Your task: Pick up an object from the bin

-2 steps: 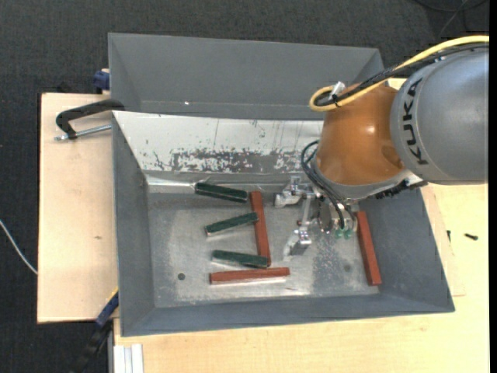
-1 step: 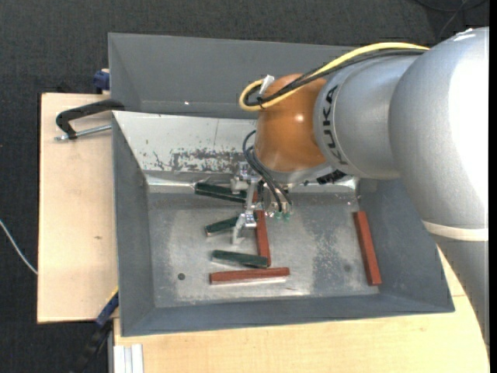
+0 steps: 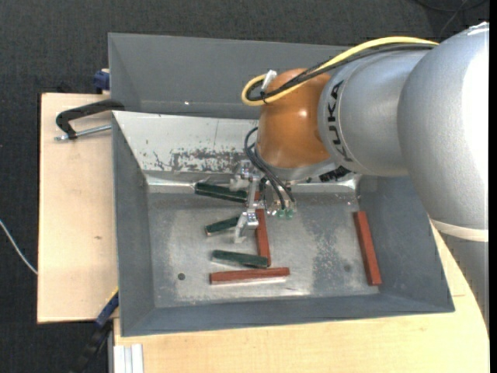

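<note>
Hanging mid-bin, gripper (image 3: 250, 221) beside red stick (image 3: 263, 241); bare floor (image 3: 318, 247) rightward

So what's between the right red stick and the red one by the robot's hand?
Camera view: only bare bin floor between the right red stick and the middle red stick.

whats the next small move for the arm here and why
Probably a short drop straight down. The gripper hangs low where the top end of an upright red stick meets the right end of a green stick, so either lies just beneath it. Whether it touches one yet I cannot tell.
</note>
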`<state>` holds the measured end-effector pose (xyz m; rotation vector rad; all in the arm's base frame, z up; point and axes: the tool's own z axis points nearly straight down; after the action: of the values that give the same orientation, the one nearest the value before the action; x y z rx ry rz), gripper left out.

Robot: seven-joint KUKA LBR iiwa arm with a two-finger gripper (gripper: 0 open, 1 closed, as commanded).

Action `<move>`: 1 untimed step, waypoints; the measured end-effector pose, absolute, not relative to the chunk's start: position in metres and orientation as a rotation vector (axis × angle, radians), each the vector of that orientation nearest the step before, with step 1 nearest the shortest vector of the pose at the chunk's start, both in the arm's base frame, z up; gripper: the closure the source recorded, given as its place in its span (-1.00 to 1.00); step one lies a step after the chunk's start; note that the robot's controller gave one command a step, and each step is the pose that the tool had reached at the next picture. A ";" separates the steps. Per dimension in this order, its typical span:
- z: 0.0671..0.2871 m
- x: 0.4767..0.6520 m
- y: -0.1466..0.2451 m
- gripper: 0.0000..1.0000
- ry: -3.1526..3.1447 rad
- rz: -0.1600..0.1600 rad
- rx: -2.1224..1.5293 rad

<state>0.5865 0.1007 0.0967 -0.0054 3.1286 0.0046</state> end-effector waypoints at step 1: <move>0.084 0.589 0.101 -1.00 3.119 0.007 -0.010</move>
<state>0.5888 0.1013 0.0843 -0.0102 3.1190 0.0071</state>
